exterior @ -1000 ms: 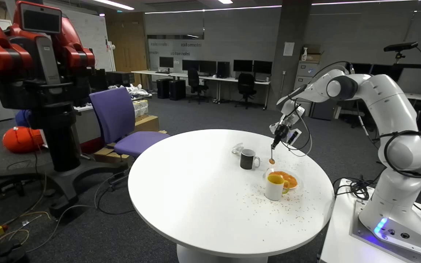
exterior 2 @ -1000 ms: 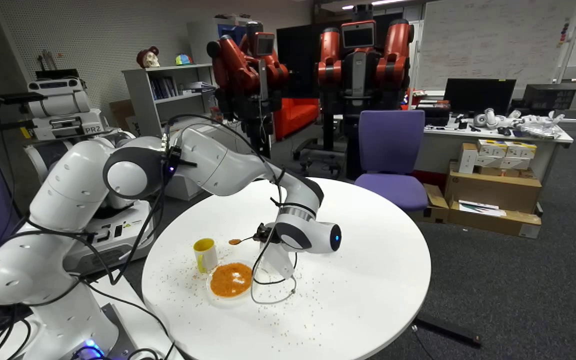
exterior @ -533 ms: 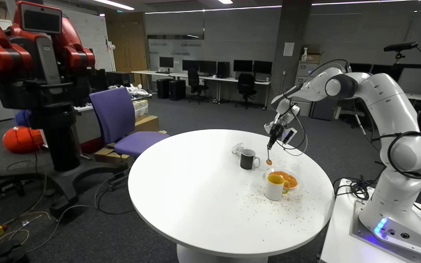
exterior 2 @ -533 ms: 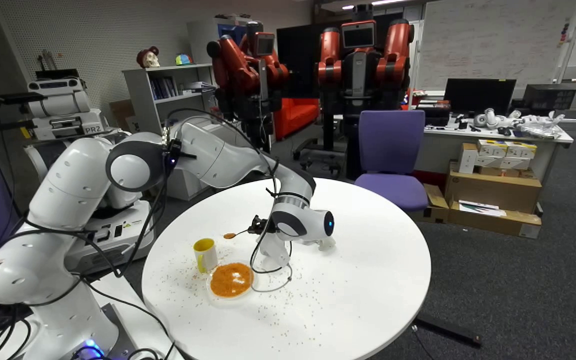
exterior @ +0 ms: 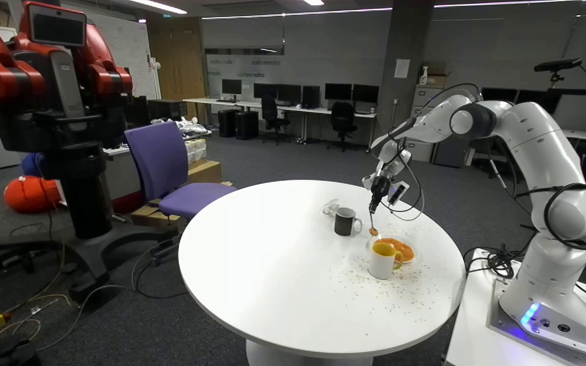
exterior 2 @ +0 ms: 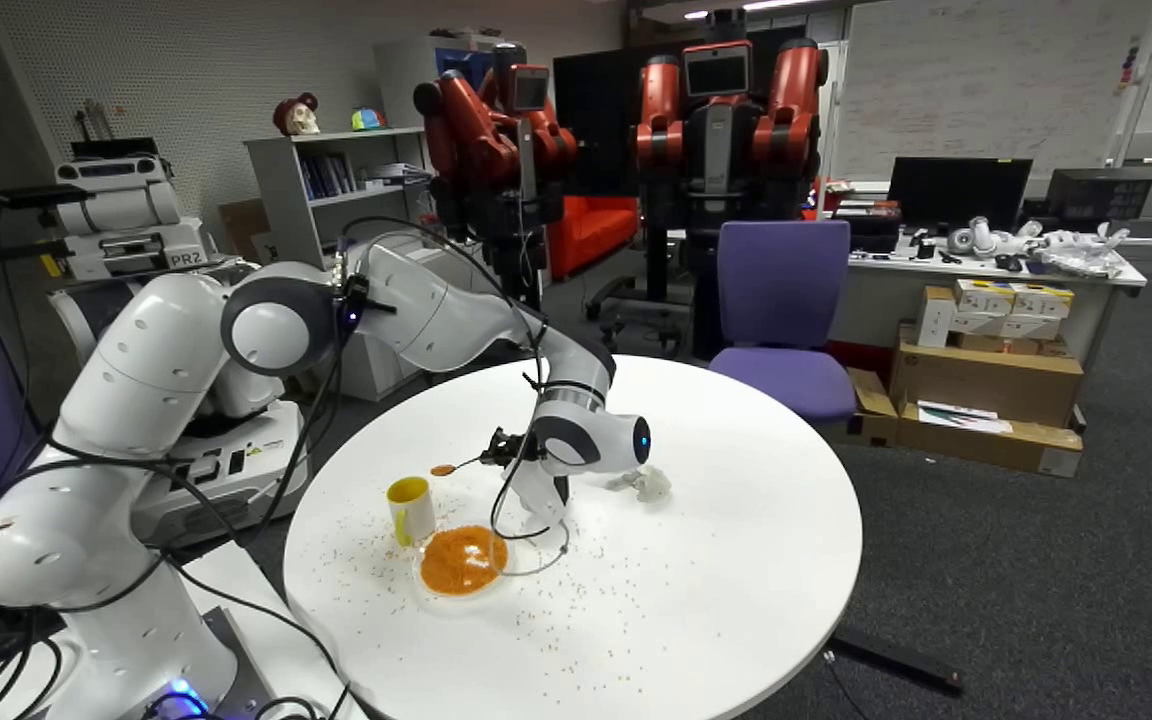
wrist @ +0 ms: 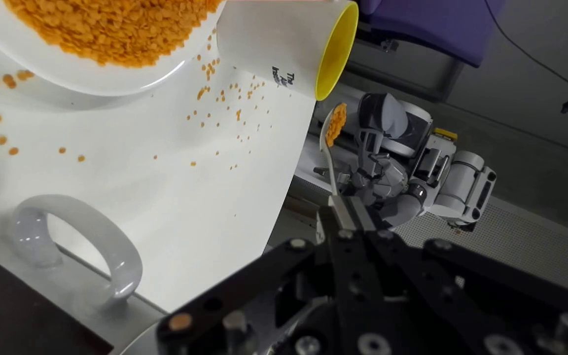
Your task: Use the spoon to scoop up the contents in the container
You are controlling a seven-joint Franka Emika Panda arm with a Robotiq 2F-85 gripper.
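My gripper (wrist: 349,213) is shut on the spoon (wrist: 332,172), whose thin handle sticks out from the fingertips. The spoon's bowl carries a heap of orange contents (wrist: 336,123). The container, a shallow white bowl (wrist: 87,81), holds more orange contents (wrist: 116,29); it also shows in an exterior view (exterior 2: 456,600). In both exterior views the gripper (exterior: 373,207) (exterior 2: 496,448) holds the spoon above the table, beside the container and past its edge. A white mug with a yellow inside (wrist: 274,44) stands beside the container, and the loaded spoon is near it, apart from its rim.
The white mug shows in both exterior views (exterior: 380,265) (exterior 2: 418,515). A dark mug with a grey handle (exterior: 343,223) stands near the gripper, close in the wrist view (wrist: 17,310). Crumpled clear plastic (exterior: 330,207) lies behind it. Orange bits are scattered on the round table (exterior: 272,284).
The gripper and loaded spoon have moved left in both exterior views, away from over the container's side and closer to the white mug. The container and mugs have not moved.
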